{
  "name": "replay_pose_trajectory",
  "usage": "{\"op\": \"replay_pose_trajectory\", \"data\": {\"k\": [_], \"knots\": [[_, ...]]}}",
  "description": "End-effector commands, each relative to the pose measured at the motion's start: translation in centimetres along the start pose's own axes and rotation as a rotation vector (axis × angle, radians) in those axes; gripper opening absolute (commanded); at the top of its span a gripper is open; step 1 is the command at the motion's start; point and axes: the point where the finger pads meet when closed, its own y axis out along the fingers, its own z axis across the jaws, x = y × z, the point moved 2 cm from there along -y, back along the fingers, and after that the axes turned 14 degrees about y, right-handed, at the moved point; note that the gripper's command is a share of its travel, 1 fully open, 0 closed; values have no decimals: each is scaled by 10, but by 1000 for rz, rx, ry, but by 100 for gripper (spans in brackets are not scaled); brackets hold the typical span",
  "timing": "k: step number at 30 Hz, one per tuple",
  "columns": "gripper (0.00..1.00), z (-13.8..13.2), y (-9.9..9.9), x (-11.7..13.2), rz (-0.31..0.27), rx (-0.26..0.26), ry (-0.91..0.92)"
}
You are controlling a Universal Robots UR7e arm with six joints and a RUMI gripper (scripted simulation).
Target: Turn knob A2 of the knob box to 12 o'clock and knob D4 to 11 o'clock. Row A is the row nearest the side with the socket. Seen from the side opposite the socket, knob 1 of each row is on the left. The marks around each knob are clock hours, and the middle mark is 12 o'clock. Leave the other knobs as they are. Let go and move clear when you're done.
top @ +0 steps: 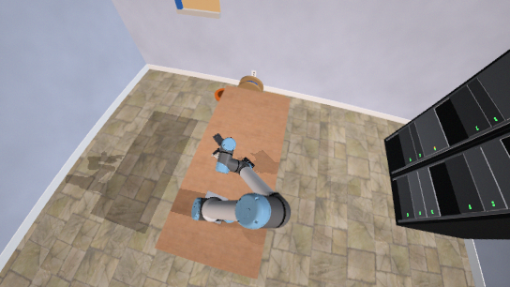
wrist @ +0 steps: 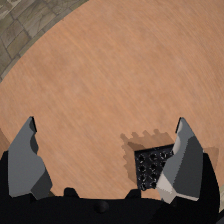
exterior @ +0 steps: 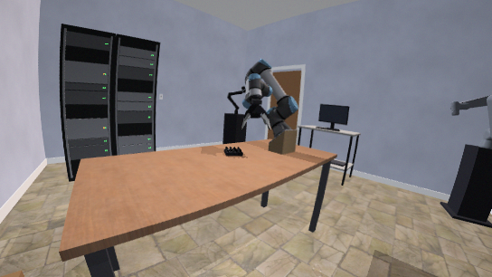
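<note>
Top view: the arm [top: 253, 180] [exterior: 276, 90] extends over the wooden table [top: 255, 113] [exterior: 172, 181] [wrist: 90, 85], its upper joints near the lower centre of the frame. Exterior view: the gripper [top: 217, 146] [exterior: 256, 119] [wrist: 105, 118] hangs above the table near the centre, fingers pointing downward and spread wide apart, with nothing between them. The black knob box [top: 248, 162] [exterior: 233, 151] [wrist: 146, 167] rests on the tabletop, below and slightly left of the gripper. Wrist view: the knob box lies at lower right, partly hidden by the right-hand finger in the frame; the knob settings are too small to read. A brown block [exterior: 282, 142] stands at the table's far end, right of the knob box in the exterior view.
</note>
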Motion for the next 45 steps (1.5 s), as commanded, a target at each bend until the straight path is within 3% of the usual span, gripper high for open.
{"op": "replay_pose_trajectory", "data": {"k": [1,28,45], "knots": [[100,17,6,10,-36,24,150],[100,82,25,61,-140,152,736],[100,120,32,101,-184,270,1121]]}}
